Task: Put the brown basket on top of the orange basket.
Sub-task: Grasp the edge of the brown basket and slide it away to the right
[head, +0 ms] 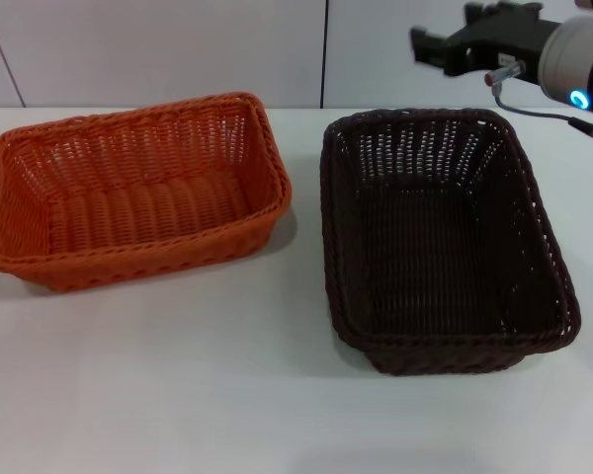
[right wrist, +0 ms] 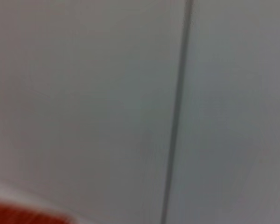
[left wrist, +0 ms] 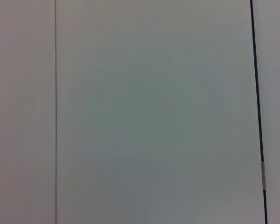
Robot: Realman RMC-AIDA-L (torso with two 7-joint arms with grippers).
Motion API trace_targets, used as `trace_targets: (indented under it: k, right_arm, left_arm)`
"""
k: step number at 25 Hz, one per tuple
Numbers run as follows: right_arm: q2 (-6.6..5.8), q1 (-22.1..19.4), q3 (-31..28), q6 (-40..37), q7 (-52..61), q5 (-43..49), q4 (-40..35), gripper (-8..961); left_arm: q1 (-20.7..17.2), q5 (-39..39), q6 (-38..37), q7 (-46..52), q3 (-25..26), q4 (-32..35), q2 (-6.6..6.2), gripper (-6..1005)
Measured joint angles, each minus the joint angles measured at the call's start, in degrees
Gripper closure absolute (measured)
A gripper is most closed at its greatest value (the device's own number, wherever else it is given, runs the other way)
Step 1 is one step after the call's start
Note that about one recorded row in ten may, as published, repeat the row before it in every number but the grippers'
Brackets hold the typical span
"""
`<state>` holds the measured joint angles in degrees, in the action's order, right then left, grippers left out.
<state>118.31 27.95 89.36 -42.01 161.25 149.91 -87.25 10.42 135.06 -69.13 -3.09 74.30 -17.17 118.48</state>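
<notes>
1. Baskets show whole only in the head view: the orange basket [head: 133, 193] on the left of the white table [head: 178, 385], the brown basket [head: 440, 242] on the right, side by side with a strip of bare tabletop between them, not touching.
2. The right gripper [head: 455, 44] also appears only in the head view, raised above and beyond the far right corner of the brown basket, clear of its rim; whether its fingers are parted or closed I cannot tell.
3. The left wrist view shows nothing but pale wall panels [left wrist: 149, 112] with thin vertical seams; the left gripper appears in no view.
4. The right wrist view shows the same kind of wall with one dark seam, plus a blurred sliver of the orange basket [right wrist: 23, 217] at its edge.
5. Both baskets sit upright, open side up, and hold nothing.
6. The orange one lies slightly skewed; the brown one runs lengthwise away from the robot.
7. Behind the table stands a light panelled wall [head: 158, 49].
</notes>
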Motion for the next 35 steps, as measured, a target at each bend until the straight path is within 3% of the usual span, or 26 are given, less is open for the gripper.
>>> trace_targets:
  k: [1, 4, 5, 6, 10, 15, 25, 35]
  right_arm:
    - [0.0, 0.0, 0.0, 0.0, 0.0, 0.0, 0.0, 268]
    - [0.09, 4.03, -5.39, -20.05, -0.84, -0.39, -6.67, 268]
    - [-0.1, 6.75, -8.98, -31.27, -2.35, -1.46, -10.47, 268]
    - [-0.1, 6.75, -8.98, -31.27, -2.35, -1.46, -10.47, 268]
    - [-0.36, 11.48, -14.88, -51.9, -8.06, -5.83, -15.37, 268]
    - [-0.23, 13.81, -13.88, -62.96, -11.09, -5.85, -14.96, 268]
    - [0.47, 12.33, -3.76, -65.39, -11.96, -4.87, -9.65, 269]
    - [0.52, 13.22, 2.03, -60.58, -12.94, -4.79, -0.08, 295]
  left_arm:
    - [0.0, 0.0, 0.0, 0.0, 0.0, 0.0, 0.0, 219]
    - [0.0, 0.0, 0.07, 0.01, 0.0, 0.03, 0.0, 219]
    - [0.1, 0.0, 0.15, 0.01, 0.0, 0.03, 0.0, 219]
    - [0.1, 0.0, 0.15, 0.01, 0.0, 0.03, 0.0, 219]
    - [0.47, 0.03, 0.63, 0.01, -0.04, 0.03, 0.0, 219]
    - [0.61, 0.04, 0.65, 0.01, -0.04, 0.0, 0.0, 220]
    - [0.53, -0.07, 0.69, 0.01, -0.04, -0.25, 0.11, 220]
    - [0.29, -0.07, 0.69, 0.17, -0.34, -0.53, 0.18, 220]
